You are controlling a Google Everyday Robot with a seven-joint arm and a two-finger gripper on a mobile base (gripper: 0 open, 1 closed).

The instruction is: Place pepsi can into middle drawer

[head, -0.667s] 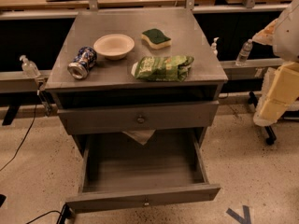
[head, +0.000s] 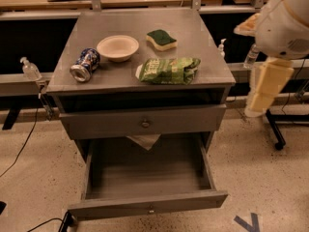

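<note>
Your gripper (head: 260, 94) hangs right of the cabinet (head: 193, 42), partly cut off, fully open; the pepsi can (head: 85, 65) bears unreadable lettering.

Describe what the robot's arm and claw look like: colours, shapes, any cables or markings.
The arm, at the upper right edge of the view, has a smooth, rounded white shell. Below it, right of the cabinet, hangs the claw: a long, flat, pale cream piece narrowing downward. No cables or markings show on either.
</note>
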